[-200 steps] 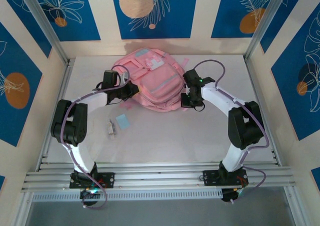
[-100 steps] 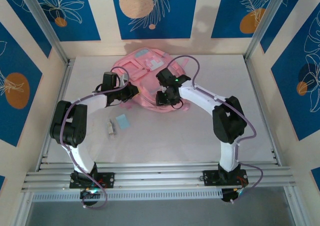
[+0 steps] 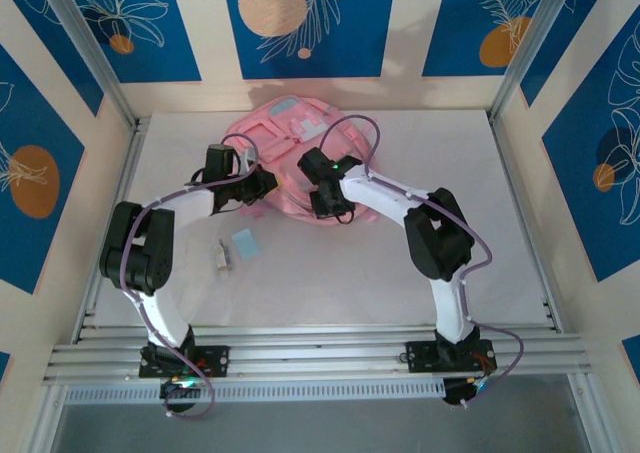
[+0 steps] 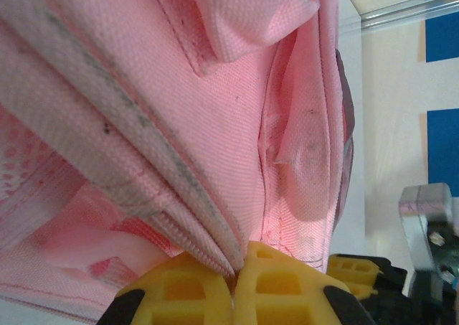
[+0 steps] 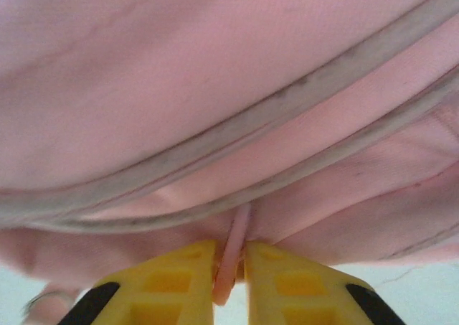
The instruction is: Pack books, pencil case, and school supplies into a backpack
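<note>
The pink backpack [image 3: 290,138] lies at the back middle of the table. My left gripper [image 3: 262,186] is at its left edge, yellow fingers shut on a grey-trimmed fold of the pink fabric [image 4: 215,124] at the jaws [image 4: 237,278]. My right gripper [image 3: 326,209] is at the backpack's near edge, closing on a thin pink pull tab [image 5: 237,246] that hangs below the grey-piped seam [image 5: 215,160]. Of the school supplies, a light-blue square [image 3: 244,242] and a small white oblong piece [image 3: 222,257] lie on the table left of centre. The books and pencil case are out of view.
The white table [image 3: 400,263] is bounded by aluminium rails at the left [image 3: 110,223], right [image 3: 525,213] and near edge [image 3: 320,358], with patterned walls behind. The two small items lie just in front of my left forearm.
My right arm has swung left from the backpack's right side to its near middle edge, and its jaws opened and are now closing on the pull tab. The left arm has not moved.
</note>
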